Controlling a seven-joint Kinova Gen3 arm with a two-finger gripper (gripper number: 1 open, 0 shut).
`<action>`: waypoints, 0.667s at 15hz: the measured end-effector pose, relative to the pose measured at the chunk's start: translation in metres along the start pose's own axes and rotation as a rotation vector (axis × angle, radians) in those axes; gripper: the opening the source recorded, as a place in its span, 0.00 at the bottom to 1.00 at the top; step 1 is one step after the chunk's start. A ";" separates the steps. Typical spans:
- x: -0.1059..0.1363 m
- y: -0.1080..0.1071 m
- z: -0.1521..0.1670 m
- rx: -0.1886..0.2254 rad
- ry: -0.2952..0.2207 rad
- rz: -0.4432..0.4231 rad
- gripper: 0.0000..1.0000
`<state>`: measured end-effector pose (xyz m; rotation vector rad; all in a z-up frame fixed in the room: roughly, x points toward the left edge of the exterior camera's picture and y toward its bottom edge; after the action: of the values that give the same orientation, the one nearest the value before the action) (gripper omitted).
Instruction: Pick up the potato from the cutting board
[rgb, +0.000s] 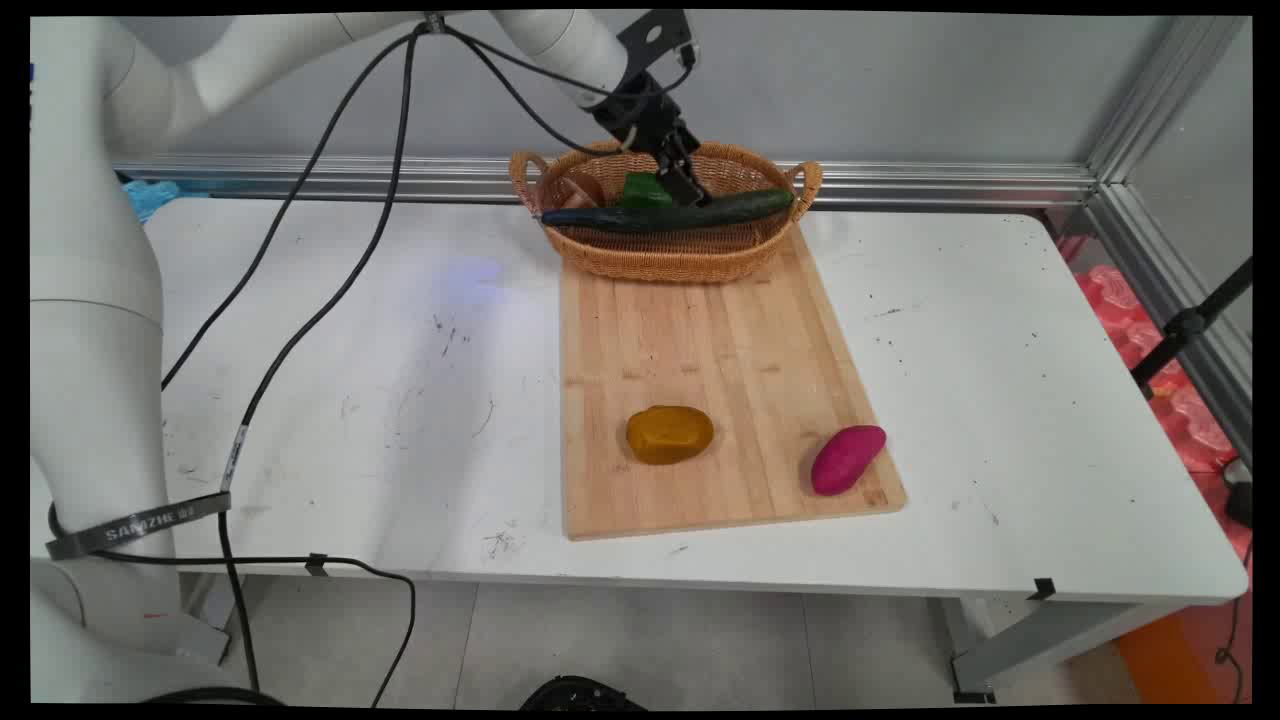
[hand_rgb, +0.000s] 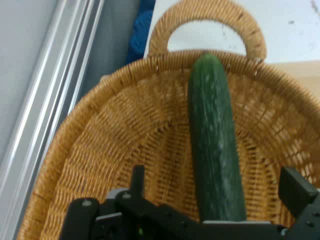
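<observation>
1. Pincer state: the pincer (rgb: 690, 185) hangs over the wicker basket (rgb: 660, 262) at the far end of the worktop (rgb: 1000, 400). In the hand view its two fingers (hand_rgb: 137, 176) stand wide apart and grip nothing.
2. Nearest thing: a cucumber (rgb: 670, 212) lies lengthwise in the basket, directly beneath the pincer. In the hand view the cucumber (hand_rgb: 212, 125) runs up between the spread fingers, clear of both.
3. Cucumber position: one end reaches the basket's rim under a looped handle (hand_rgb: 207, 20). The other end is hidden behind the pincer's linkage in the hand view.
4. Cucumber appearance: long, straight, dark green, with a slightly bumpy skin and faint pale flecks.
5. Other basket contents: a green piece (rgb: 645, 190) and a brownish piece (rgb: 580, 188) sit behind the cucumber (neither can be identified).
6. Surroundings: the basket stands on the far end of a wooden cutting board (rgb: 700, 340). On the board's near end lie a yellow-brown lump (rgb: 669, 434) and a magenta, oval item (rgb: 847, 459), well apart from each other and from the basket.
</observation>
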<state>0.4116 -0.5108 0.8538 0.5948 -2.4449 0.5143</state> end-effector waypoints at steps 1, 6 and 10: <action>0.006 0.002 -0.004 0.003 0.007 0.000 1.00; 0.044 0.028 -0.028 0.002 0.045 -0.015 1.00; 0.073 0.060 -0.048 -0.026 0.065 -0.036 1.00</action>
<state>0.3474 -0.4596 0.9209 0.6014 -2.3715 0.4794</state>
